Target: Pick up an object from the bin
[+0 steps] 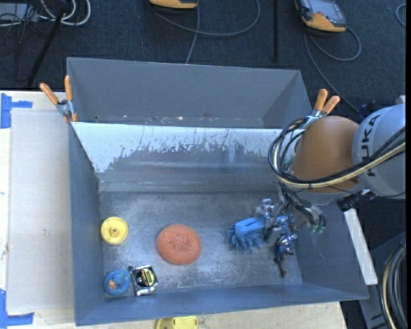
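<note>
My gripper (275, 234) is low in the bin's right part, under the arm's orange cover. Its two fingers stand apart, one toward the back (266, 208) and one toward the front (282, 255). A blue, spiky soft toy (245, 234) lies on the bin floor just left of them, and its right edge reaches the gap between them. I cannot tell whether either finger touches it.
A flat reddish-orange round pad (178, 244) lies in the middle of the floor. A small yellow disc (114, 230) is at the left. In the front left corner are a blue round thing (116, 282) and a yellow-and-black tape measure (144, 278).
</note>
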Tool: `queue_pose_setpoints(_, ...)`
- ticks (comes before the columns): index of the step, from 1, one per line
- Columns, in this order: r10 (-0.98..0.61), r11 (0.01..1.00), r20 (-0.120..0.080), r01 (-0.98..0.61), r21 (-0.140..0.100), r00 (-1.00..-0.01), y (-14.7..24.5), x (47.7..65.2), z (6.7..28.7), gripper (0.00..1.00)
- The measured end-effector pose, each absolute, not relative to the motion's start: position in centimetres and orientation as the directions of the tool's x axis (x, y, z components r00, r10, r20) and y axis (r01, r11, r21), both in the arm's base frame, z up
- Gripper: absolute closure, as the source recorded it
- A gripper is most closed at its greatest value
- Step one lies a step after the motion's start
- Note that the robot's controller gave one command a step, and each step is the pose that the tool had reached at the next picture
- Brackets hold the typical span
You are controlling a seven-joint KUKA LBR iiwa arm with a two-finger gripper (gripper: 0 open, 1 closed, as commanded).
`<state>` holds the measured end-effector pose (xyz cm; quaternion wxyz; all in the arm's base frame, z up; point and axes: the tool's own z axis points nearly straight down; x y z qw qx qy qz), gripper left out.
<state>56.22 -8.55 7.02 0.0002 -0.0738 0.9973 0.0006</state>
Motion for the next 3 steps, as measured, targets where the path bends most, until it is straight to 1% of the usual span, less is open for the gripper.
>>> queue_pose_setpoints(1,-0.145,0.989,-0.001,-0.145,0.001,-0.989,-8.4,56.2,7.0,1.0)
queue_pose_setpoints(2,-0.145,0.989,0.004,-0.145,0.003,-0.989,-8.3,56.1,7.4,1.0)
queue_pose_setpoints(3,-0.144,0.99,0.009,-0.144,0.004,-0.99,-8.3,55.9,9.6,1.0)
